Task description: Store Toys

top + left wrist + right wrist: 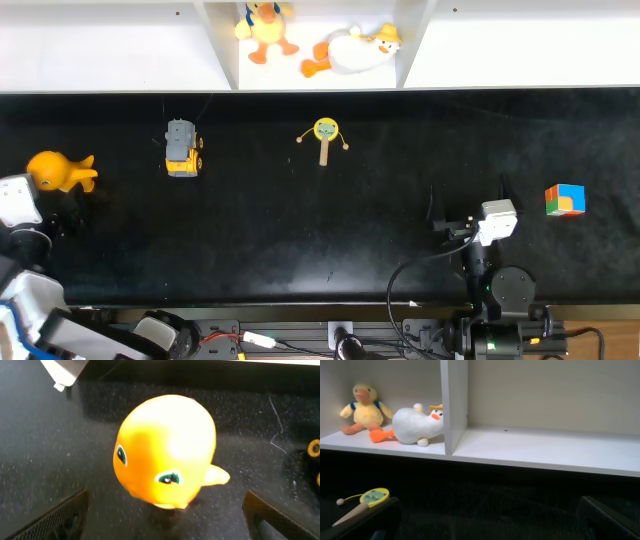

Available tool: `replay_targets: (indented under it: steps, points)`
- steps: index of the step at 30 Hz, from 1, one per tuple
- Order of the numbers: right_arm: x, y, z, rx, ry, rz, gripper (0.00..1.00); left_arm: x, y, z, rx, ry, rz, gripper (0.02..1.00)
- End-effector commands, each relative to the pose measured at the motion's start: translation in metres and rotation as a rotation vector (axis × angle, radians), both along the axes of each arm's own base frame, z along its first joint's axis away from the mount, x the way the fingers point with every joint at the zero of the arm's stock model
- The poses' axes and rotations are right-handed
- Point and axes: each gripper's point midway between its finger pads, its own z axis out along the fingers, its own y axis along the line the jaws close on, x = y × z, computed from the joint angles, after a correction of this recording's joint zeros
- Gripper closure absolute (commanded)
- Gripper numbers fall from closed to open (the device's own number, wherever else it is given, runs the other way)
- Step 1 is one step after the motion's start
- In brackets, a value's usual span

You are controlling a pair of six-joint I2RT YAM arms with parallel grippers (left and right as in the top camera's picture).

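Left gripper [167,522] is wide open at the far left of the top view. Orange toy [167,455] sits centred just off its fingertips, no contact.

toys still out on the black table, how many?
4: orange round toy at far left, yellow truck left of centre, rattle drum in the middle, coloured cube at far right. None seem hidden.

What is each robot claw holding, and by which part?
Nothing. The left gripper is open, facing the orange fish toy without touching it; the right gripper is open and empty.
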Motion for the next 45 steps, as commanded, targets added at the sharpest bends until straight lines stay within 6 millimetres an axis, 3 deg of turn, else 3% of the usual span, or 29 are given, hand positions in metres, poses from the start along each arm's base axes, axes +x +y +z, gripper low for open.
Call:
replay_targets:
  steps: [1,7,15,24,43,45]
  points:
    - [0.0,-0.002,-0.003,0.004,0.0,-0.013,0.005,0.006,0.006,0.002,0.043,-0.022,-0.043,0.027]
    - [0.0,-0.002,-0.003,0.004,0.0,-0.013,0.005,0.008,0.011,-0.006,0.054,-0.02,-0.05,0.088]
    - [0.0,-0.002,-0.003,0.004,0.0,-0.013,0.005,0.014,0.013,0.0,0.085,-0.057,-0.075,0.261]
    - [0.0,-0.002,-0.003,0.004,0.0,-0.013,0.007,0.022,0.007,-0.007,0.053,-0.111,-0.141,0.321]
    - [0.0,-0.002,-0.003,0.004,0.0,-0.013,0.005,0.028,0.01,0.002,0.054,-0.161,-0.149,0.711]
    - [0.0,-0.002,-0.003,0.004,0.0,-0.013,0.005,0.028,0.011,0.005,0.052,-0.17,-0.145,0.717]
